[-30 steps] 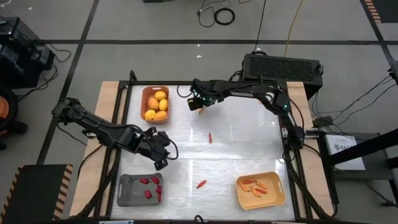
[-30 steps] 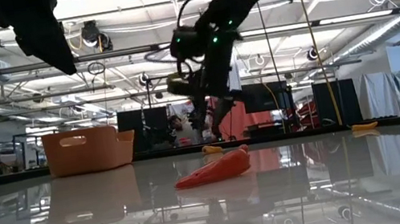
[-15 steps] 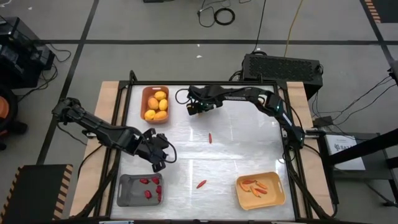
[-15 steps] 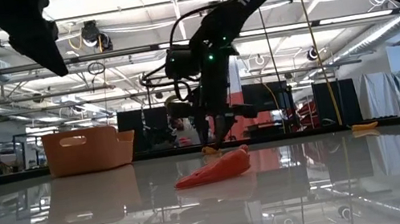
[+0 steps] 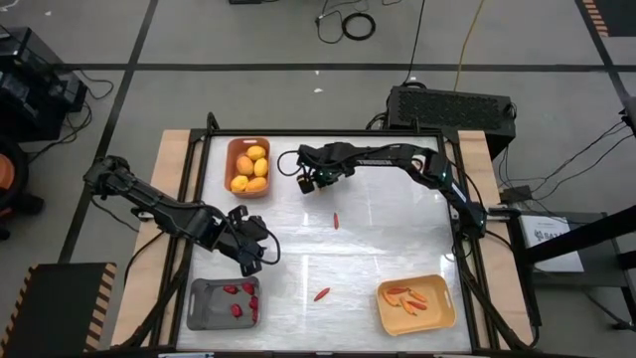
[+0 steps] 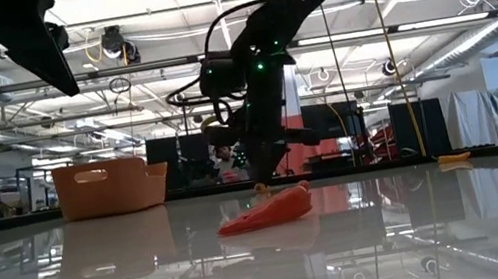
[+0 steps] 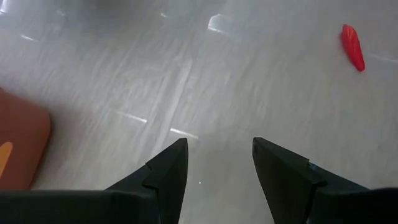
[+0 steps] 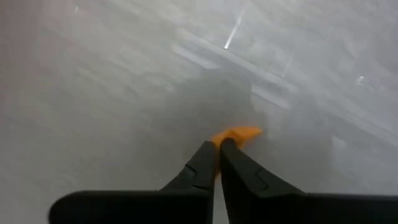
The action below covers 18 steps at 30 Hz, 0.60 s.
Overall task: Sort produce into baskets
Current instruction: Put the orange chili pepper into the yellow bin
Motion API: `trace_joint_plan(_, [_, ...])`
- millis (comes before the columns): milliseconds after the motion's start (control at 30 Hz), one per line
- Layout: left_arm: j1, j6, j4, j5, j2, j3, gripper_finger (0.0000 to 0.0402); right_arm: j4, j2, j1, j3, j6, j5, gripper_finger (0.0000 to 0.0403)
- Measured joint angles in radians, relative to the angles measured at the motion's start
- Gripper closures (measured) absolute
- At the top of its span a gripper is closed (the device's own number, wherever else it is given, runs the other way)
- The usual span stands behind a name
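My right gripper (image 5: 307, 184) stands at the table's far side, just right of the orange-brown basket (image 5: 247, 166) that holds several yellow lemons. It is shut on a small orange chilli lying on the table. My left gripper (image 5: 250, 261) hangs open and empty above the table, near the grey basket (image 5: 224, 303), which holds red chillies. One red chilli (image 5: 336, 220) lies mid-table and another (image 5: 321, 294) near the front. The yellow basket (image 5: 415, 304) at the front right holds orange and red chillies. My right gripper pinches one end of the orange chilli (image 8: 219, 140) between its two fingertips. The fingers (image 8: 199, 163) come steeply from above, pointing down. The rest of the chilli sticks out beyond the tips and lies on the table top.
A black box (image 5: 452, 107) stands beyond the far right corner. In the low view the nearer chilli (image 6: 266, 213) lies in front of my right gripper (image 6: 261, 180). Bare table lies between the three baskets.
My right gripper has come down to the table. Its fingers, apart before, have shut on the orange chilli.
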Motion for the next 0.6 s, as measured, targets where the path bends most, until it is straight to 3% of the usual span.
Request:
trace_joint_plan(300, [0.0,0.005,0.004,-0.001,0.0,0.0,0.0214,-0.093,-0.07,0.023,-0.007,-0.011,-0.014,0.0402])
trace_joint_plan(600, [-0.001,0.007,0.016,-0.019,0.0,0.0,0.0214,-0.357,-0.234,0.141,-0.005,-0.021,-0.03,0.0402])
